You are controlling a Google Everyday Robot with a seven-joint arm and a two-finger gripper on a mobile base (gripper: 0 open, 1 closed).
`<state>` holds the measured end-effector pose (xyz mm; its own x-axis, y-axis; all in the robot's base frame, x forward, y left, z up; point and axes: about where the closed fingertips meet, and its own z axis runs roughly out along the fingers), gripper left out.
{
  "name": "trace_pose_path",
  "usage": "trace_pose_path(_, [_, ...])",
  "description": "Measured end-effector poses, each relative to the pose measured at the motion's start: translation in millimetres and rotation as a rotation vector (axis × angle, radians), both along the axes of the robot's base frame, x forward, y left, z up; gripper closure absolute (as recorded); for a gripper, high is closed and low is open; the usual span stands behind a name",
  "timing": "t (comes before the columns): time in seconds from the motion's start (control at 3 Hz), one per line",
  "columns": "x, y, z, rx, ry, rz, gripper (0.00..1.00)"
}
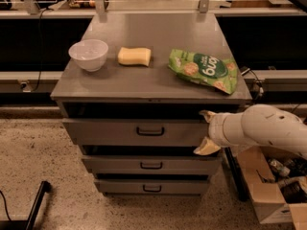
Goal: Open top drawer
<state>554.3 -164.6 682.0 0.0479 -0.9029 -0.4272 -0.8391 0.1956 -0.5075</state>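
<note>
The top drawer [110, 131] is the widest of three grey metal drawers under a grey counter, with a small dark loop handle [150, 131] at its centre. Its front stands a little out from the cabinet, with a dark gap above it. My gripper [207, 132] is at the drawer front's right end, right of the handle. Its two cream fingers are spread, one above [207, 114] and one below [206, 148]. It holds nothing.
On the counter [144, 80] lie a white bowl [88, 54], a yellow sponge [134, 56] and a green snack bag [203, 69]. Two narrower drawers [151, 165] sit below. A cardboard box [276, 190] stands on the floor at right. A dark pole [36, 207] is at lower left.
</note>
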Motion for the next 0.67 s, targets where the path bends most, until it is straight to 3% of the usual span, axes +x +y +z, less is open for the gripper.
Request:
trace_pose_path(0.33, [8.0, 1.8, -14.0, 0.007, 0.013, 0.005, 0.31])
trace_pose_path(0.67, [8.8, 3.5, -16.3, 0.006, 0.016, 0.011, 0.31])
